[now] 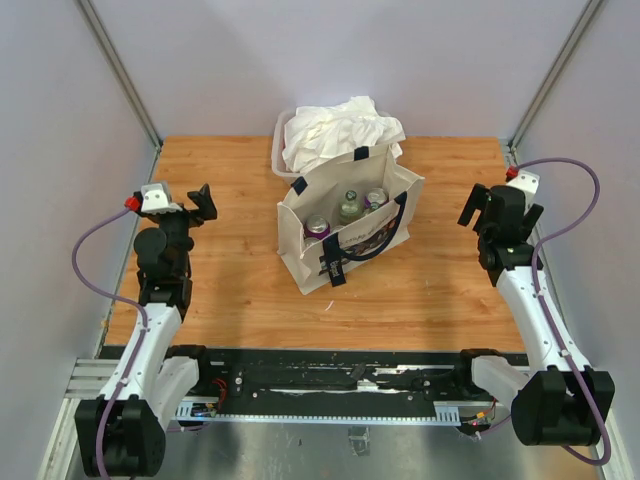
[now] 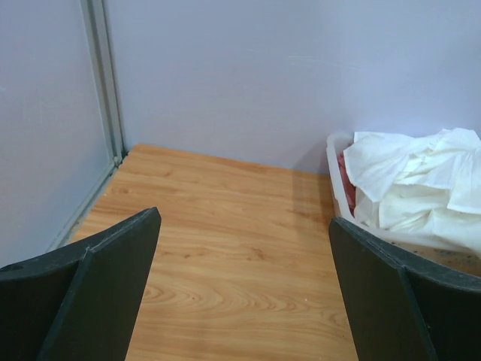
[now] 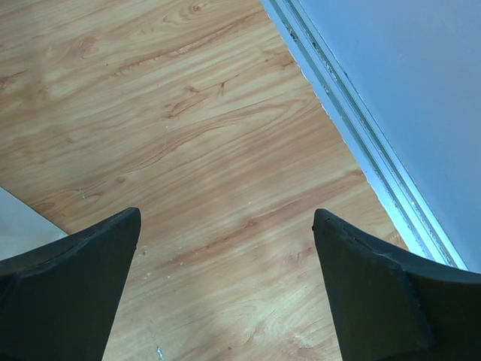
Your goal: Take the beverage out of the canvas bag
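While the left gripper (image 2: 244, 226) and right gripper (image 3: 225, 218) each stand with jaws wide apart, holding nothing, the canvas bag (image 1: 345, 232) sits upright on the tabletop (image 1: 230, 280) between them, well apart from both. Inside it: one bottle (image 1: 350, 207), two cans (image 1: 317, 226). Dark side print and drink labels are too small to read.

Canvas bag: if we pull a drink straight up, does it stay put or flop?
Probably floppy: the canvas bag is soft cloth, its navy handles drooping down the side. The drinks standing inside likely weigh it down, so it should mostly stay put. Snagging the rim could nonetheless drag or tip it.
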{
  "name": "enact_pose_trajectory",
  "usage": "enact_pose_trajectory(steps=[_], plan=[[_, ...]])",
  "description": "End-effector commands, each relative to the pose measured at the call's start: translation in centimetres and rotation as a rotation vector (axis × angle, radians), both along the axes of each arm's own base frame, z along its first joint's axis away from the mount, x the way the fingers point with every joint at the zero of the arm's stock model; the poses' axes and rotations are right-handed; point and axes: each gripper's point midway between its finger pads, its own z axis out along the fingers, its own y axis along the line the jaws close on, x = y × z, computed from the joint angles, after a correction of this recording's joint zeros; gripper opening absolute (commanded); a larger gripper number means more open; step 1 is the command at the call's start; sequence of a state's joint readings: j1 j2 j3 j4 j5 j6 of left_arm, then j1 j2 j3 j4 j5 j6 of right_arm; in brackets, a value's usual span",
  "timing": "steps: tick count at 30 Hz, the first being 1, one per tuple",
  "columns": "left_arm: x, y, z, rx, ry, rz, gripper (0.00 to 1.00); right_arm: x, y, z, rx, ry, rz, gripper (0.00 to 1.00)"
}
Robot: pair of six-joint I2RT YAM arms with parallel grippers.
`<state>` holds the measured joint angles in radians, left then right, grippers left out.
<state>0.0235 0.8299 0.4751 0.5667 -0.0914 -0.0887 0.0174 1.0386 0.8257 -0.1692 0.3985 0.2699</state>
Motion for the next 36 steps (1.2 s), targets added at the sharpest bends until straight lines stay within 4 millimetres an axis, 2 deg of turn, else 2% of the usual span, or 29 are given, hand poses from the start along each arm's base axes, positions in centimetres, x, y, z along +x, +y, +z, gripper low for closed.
enact_pose_trajectory(steps=[1,9,12,15,22,27,32,36], plan=[[-0.5,-0.6,1.3,-0.025,-0.012,-0.028,1.0,-0.5,-0.1,0.1,0.003,0.002,-0.029,0.98],[-0.8,-1.5,1.8,-0.042,-0.011,-0.077,1.0,-0.9,0.0,0.1,0.002,-0.005,-0.02,0.98],[-0.9,-2.4,2.6,-0.048,-0.013,-0.114,1.0,-0.8,0.6,0.5,-0.006,-0.032,0.04,0.98],[-0.7,-4.2,3.3,-0.048,0.002,-0.185,1.0,-0.6,2.0,1.2,-0.009,-0.065,0.142,0.98],[-0.2,-10.1,4.2,-0.079,0.039,-0.346,1.0,-0.9,3.7,3.8,0.024,-0.109,0.235,0.99],[-0.1,-12.8,5.5,-0.101,0.046,-0.392,1.0,-1.0,6.1,7.0,-0.022,-0.147,0.328,1.0],[-0.2,-14.0,6.8,-0.134,0.082,-0.441,1.0,-0.9,10.1,10.9,-0.079,-0.21,0.469,0.89],[-0.7,-15.1,7.0,-0.16,0.116,-0.504,1.0,-0.7,13.4,13.3,-0.106,-0.239,0.587,0.68]])
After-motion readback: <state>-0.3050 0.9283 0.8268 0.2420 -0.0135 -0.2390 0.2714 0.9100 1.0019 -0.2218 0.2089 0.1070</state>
